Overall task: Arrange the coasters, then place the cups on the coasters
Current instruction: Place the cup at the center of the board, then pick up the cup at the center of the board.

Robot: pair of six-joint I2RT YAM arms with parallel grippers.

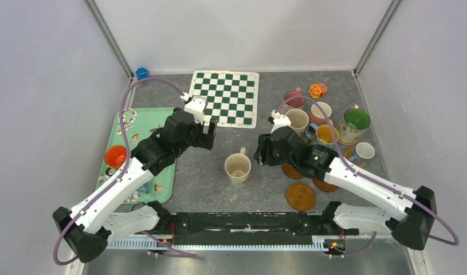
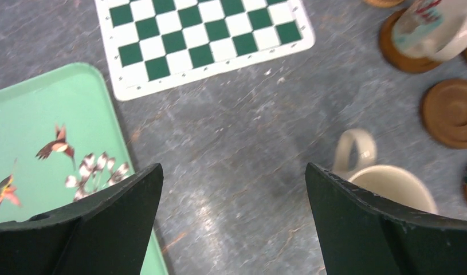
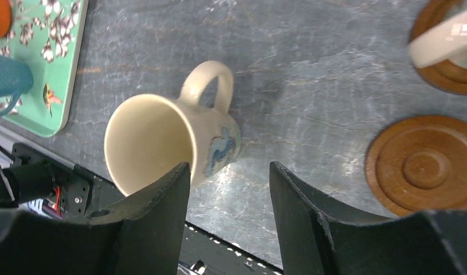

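Observation:
A cream cup (image 1: 238, 167) with a blue mark (image 3: 162, 137) stands upright on the bare table in the middle, on no coaster. Up and to its left, my left gripper (image 1: 208, 136) hangs open and empty (image 2: 234, 172); the cup (image 2: 391, 186) shows past its right finger. My right gripper (image 1: 261, 154) is open (image 3: 229, 169) just right of the cup, its left finger overlapping the cup's rim, with only table between the fingers. A free brown coaster (image 1: 300, 196) (image 3: 426, 166) lies near the front. Several cups (image 1: 326, 135) cluster at back right. An orange cup (image 1: 115, 156) sits on the tray.
The mint-green tray (image 1: 140, 123) lies at the left, and the green-and-white chequered mat (image 1: 225, 97) at the back. A small orange-yellow toy (image 1: 318, 90) sits behind the cups. More coasters (image 1: 325, 185) lie partly under my right arm. Some coasters carry cups.

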